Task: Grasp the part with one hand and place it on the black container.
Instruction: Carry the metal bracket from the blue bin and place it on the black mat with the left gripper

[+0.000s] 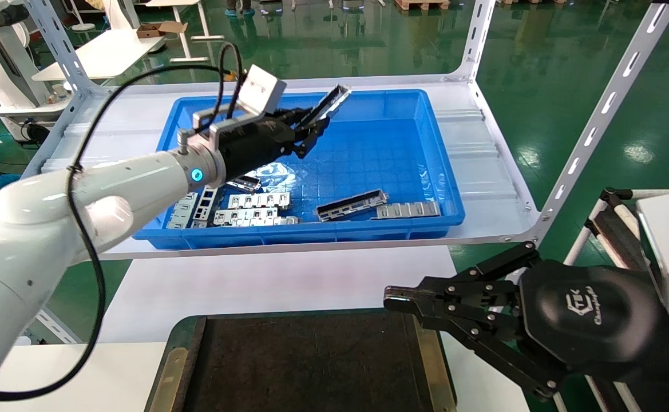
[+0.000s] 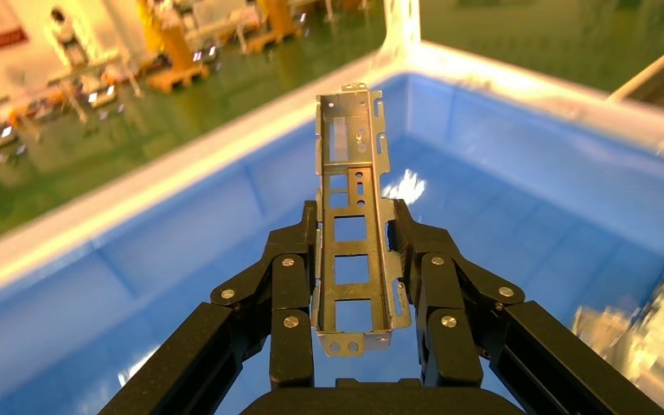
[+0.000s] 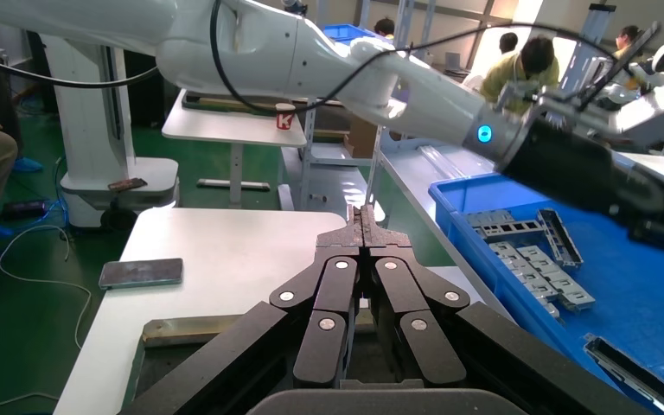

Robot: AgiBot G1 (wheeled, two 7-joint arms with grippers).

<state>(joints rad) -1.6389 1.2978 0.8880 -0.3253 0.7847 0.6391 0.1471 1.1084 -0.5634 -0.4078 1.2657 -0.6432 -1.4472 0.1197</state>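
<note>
My left gripper (image 1: 309, 127) is shut on the part (image 1: 331, 103), a long silver-grey channel strip with rectangular cut-outs, and holds it in the air above the back of the blue bin (image 1: 426, 114). In the left wrist view the part (image 2: 353, 186) sticks out forward between the fingers (image 2: 298, 251). The black container (image 1: 305, 366), a flat dark tray with brass rims, lies at the near edge of the table, in front of the bin. My right gripper (image 1: 394, 300) is shut and empty, parked beside the container's right rim; it also shows in the right wrist view (image 3: 364, 216).
The blue bin stands on a white shelf (image 1: 483, 154) with slotted posts (image 1: 609, 97). More channel strips (image 1: 350, 205) and flat silver plates (image 1: 254, 209) lie at the bin's near side. A white table (image 1: 277, 286) lies between shelf and container.
</note>
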